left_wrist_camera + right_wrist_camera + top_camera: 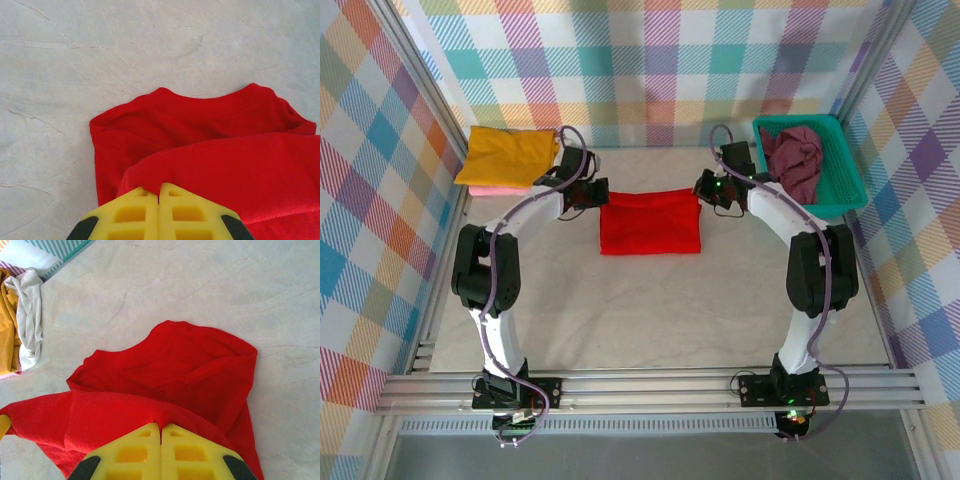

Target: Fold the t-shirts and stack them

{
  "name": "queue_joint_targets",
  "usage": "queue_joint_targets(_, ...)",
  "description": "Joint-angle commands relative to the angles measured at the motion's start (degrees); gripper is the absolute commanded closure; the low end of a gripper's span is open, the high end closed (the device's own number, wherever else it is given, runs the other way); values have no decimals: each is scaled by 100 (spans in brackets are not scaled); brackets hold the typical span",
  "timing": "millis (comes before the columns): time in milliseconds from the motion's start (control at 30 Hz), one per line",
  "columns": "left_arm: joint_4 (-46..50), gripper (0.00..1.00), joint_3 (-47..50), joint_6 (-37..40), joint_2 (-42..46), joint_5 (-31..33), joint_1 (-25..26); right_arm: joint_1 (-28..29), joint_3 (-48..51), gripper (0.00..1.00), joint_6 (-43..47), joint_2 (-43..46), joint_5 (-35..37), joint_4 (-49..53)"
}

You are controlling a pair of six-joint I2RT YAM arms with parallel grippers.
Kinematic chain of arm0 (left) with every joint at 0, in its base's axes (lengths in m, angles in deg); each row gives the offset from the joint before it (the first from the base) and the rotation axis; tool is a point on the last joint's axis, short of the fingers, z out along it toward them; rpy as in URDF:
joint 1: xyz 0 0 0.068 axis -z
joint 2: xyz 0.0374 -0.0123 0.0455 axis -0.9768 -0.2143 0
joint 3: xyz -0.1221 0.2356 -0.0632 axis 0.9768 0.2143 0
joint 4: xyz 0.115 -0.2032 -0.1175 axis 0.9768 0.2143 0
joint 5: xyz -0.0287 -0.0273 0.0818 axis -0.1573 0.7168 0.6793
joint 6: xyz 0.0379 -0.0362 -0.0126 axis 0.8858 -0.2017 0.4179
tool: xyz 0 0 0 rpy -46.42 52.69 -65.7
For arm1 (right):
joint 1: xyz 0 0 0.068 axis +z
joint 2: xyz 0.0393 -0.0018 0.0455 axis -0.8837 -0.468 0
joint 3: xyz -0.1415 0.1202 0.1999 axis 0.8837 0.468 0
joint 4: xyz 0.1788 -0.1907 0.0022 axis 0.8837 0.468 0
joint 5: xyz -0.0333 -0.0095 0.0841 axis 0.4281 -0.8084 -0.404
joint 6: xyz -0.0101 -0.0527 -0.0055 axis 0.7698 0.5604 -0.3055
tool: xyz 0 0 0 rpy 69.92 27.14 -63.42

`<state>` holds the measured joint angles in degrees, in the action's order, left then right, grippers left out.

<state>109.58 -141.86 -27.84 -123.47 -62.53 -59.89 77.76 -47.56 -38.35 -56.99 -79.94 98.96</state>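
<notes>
A bright red t-shirt (pixel 650 225) lies half folded in the middle of the table. My left gripper (pixel 594 194) is at its far left corner and my right gripper (pixel 706 189) at its far right corner. In the left wrist view the yellow fingers (pixel 135 212) are shut on a raised fold of the red t-shirt (pixel 200 130). In the right wrist view the gripper (pixel 161 426) is likewise shut on a fold of the red t-shirt (pixel 170 360). A mustard yellow t-shirt (pixel 508 155) rests on a pink one (pixel 490 188) at the back left. A dark maroon t-shirt (pixel 795 160) lies crumpled in the basket.
The teal mesh basket (pixel 847 172) stands at the back right, against the checked wall. The right wrist view catches a white t-shirt (pixel 27 315) beside the yellow one (pixel 6 335). Bare marble tabletop (pixel 650 310) stretches in front of the red shirt.
</notes>
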Motion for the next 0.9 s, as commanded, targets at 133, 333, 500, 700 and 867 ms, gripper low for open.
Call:
queue_joint_targets(133,226,100,-606,166,-252,159,-119,-105,-446,100,125,-192,27,109)
queue_joint_targets(333,433,100,-1300,264,-801,190,-209,-188,-993,100,52,-668,53,194)
queue_joint_targets(500,643,52,-2449,227,-1579,269,-370,-330,-2168,67,-60,-1547,7,630)
queue_joint_targets(700,256,50,-1883,-19,-588,450,-311,-343,-2381,57,197,-1146,-101,1005)
queue_joint_targets(867,-1191,62,532,-223,658,258,88,85,-299,70,452,142,-42,61)
